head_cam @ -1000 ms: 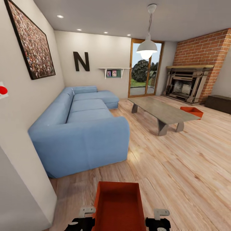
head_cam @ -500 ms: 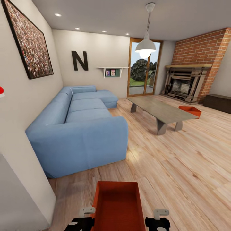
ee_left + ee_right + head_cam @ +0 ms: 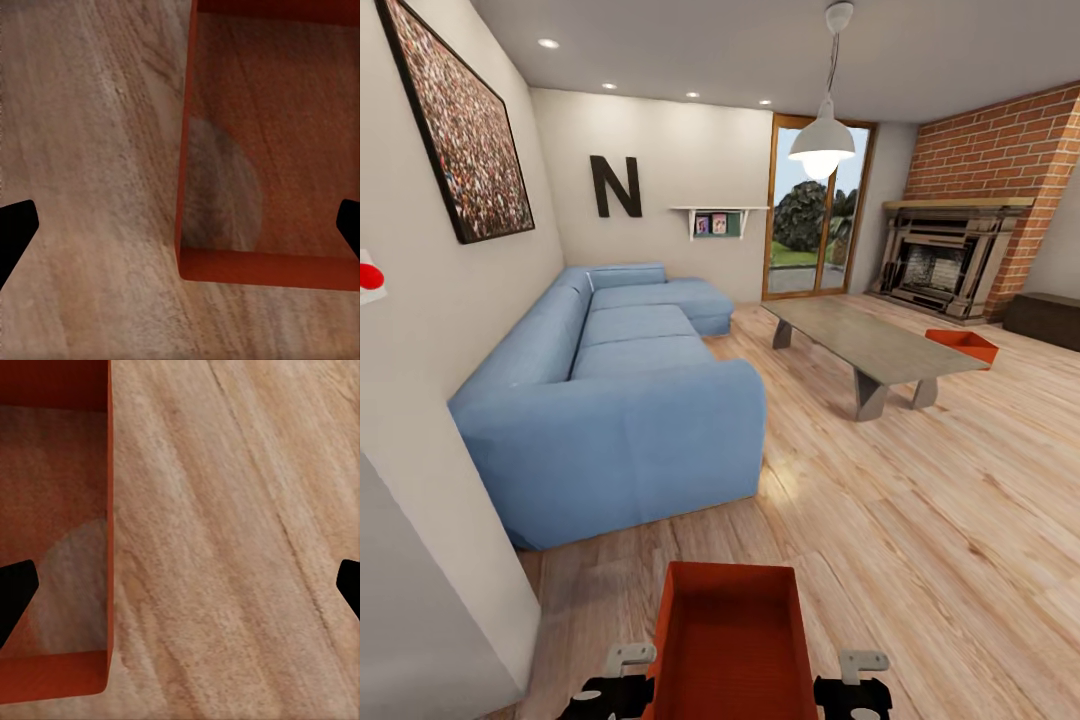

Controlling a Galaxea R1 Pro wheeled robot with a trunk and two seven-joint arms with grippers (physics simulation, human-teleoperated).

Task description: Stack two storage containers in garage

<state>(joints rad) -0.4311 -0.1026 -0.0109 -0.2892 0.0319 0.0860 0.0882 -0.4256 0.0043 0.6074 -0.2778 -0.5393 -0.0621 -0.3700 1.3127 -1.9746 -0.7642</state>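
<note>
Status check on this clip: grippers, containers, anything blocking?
Left gripper and right gripper open, each straddling a side wall of the near container. Second container on wood floor beyond grey table. Nothing blocking.

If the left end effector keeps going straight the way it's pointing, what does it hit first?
Probably the near container's side wall, which runs between the open left end effector's fingertips; depth is unclear.

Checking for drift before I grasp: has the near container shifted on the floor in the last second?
Cannot tell of any real shift. The near container sits between the left gripper and right gripper as before; the whole head view moved slightly, sofa included.
</note>
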